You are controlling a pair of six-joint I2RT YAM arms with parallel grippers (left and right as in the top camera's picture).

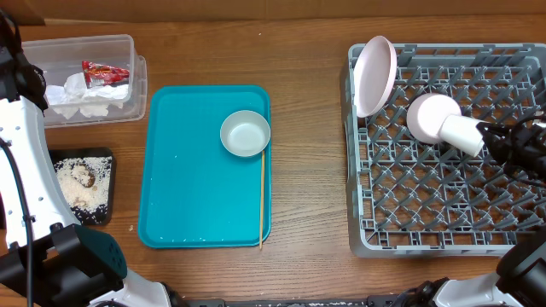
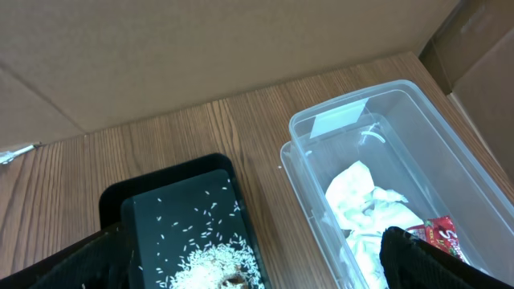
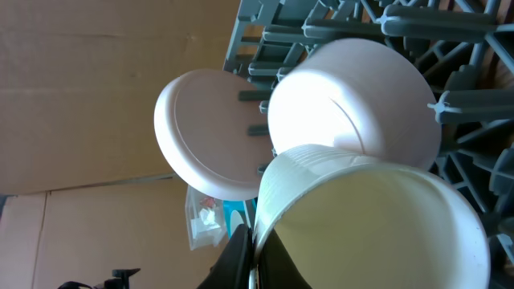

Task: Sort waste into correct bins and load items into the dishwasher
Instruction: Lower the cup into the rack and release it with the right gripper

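Note:
My right gripper (image 1: 488, 141) (image 3: 255, 258) is shut on the rim of the small white cup (image 1: 461, 135) (image 3: 369, 217), which is held on its side over the grey dish rack (image 1: 444, 213). The cup is against an upturned white bowl (image 1: 429, 114) (image 3: 353, 96). A pale pink plate (image 1: 375, 75) (image 3: 205, 132) stands upright at the rack's far left corner. A small white bowl (image 1: 245, 134) sits on the teal tray. My left gripper (image 2: 257, 269) is open above the black tray (image 1: 81, 183) (image 2: 173, 201) of rice and the clear tub (image 1: 85, 77) (image 2: 377, 128), which holds a napkin (image 2: 361, 201) and a red wrapper (image 1: 104, 72).
The teal serving tray (image 1: 192, 188) lies mid-table with a thin wooden stick (image 1: 262, 200) along its right side. A cardboard wall (image 2: 201, 48) closes the far side. The left arm's white links (image 1: 30, 188) run along the left table edge.

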